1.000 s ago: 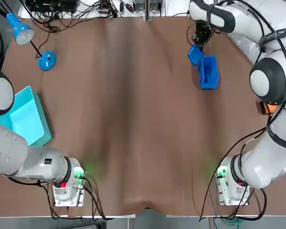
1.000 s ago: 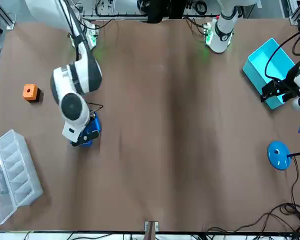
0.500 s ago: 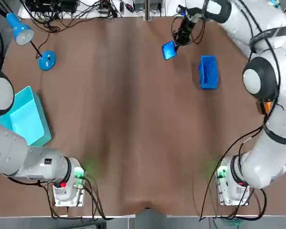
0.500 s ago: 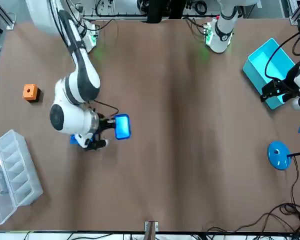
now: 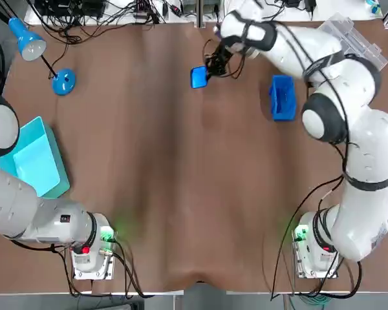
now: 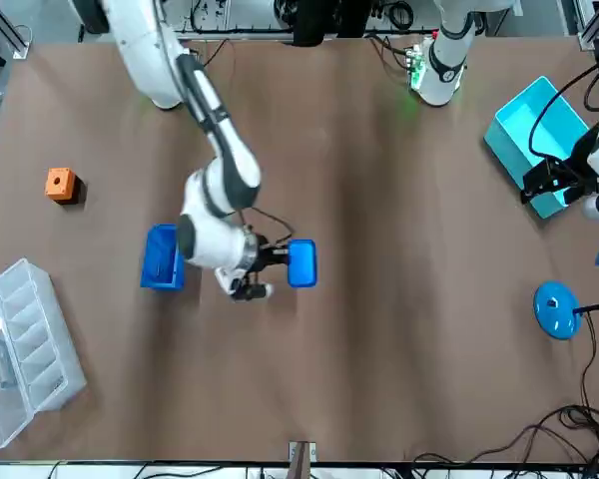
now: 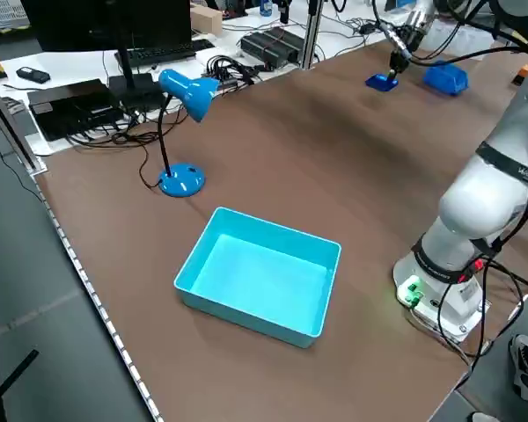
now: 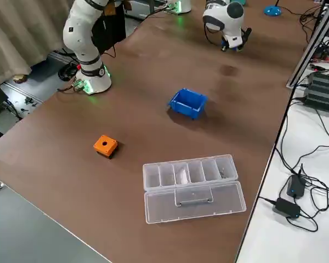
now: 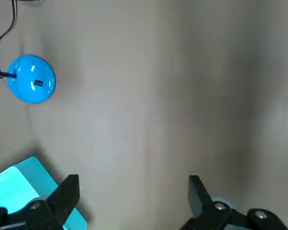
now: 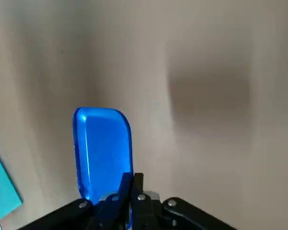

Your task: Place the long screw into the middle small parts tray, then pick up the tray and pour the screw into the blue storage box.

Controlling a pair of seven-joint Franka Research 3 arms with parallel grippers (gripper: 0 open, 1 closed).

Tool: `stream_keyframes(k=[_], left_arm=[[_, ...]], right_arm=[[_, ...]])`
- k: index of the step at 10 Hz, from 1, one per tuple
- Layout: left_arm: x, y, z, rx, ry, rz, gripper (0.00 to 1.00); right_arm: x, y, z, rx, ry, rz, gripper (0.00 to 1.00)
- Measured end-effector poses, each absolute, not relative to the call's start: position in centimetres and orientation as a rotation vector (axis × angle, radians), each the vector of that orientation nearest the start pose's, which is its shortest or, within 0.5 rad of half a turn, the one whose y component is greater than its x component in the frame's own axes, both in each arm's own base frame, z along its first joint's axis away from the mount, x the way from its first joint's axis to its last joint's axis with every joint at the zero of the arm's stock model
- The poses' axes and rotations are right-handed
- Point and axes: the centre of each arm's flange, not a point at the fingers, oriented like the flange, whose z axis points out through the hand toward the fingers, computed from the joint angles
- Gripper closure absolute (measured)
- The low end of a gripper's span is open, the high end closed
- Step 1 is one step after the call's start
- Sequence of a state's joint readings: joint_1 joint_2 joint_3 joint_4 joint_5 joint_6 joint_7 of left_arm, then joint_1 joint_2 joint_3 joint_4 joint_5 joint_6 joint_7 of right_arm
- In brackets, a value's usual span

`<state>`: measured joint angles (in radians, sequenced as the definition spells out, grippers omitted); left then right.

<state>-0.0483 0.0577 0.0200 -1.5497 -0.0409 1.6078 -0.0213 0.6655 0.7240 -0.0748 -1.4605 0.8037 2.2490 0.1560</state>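
The right gripper (image 5: 211, 67) pinches the small blue tray (image 5: 198, 77) by its rim, tray jutting past its fingertips, the blue storage box (image 5: 282, 97) well off beside it. I'd keep the tray level and lower it gently. Meanwhile the left gripper (image 9: 133, 178) idles, fingers spread.

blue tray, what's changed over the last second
The right gripper, shut on the small blue tray, carried it away from the blue storage box toward the robot's left. The box, teal bin and lamp stayed put; the left gripper stayed parked, open.
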Motion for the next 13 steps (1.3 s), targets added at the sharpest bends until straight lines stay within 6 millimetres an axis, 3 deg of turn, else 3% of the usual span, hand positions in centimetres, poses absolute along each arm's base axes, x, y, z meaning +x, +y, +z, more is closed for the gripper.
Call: stream_keyframes(k=[2,5,7,9,13], left_arm=[[57.5,-2.1,60.5,-3.181,0.009,0.001,0.0],[57.5,-2.1,60.5,-3.182,0.009,0.0,0.0],[57.5,-2.1,60.5,-3.182,0.009,0.0,0.0],[57.5,-2.1,60.5,-3.182,0.009,0.0,0.0],[57.5,-2.1,60.5,-3.182,0.009,0.0,0.0]], right_arm=[[58.0,46.9,23.7,-2.551,0.085,0.188,0.96],[56.7,49.2,19.1,-2.579,0.063,0.188,0.96],[55.7,50.6,18.2,-2.585,-0.01,0.145,0.96],[55.8,50.5,17.8,-2.588,-0.052,0.121,0.96],[55.9,50.2,17.3,-2.541,0.026,0.13,0.96]])
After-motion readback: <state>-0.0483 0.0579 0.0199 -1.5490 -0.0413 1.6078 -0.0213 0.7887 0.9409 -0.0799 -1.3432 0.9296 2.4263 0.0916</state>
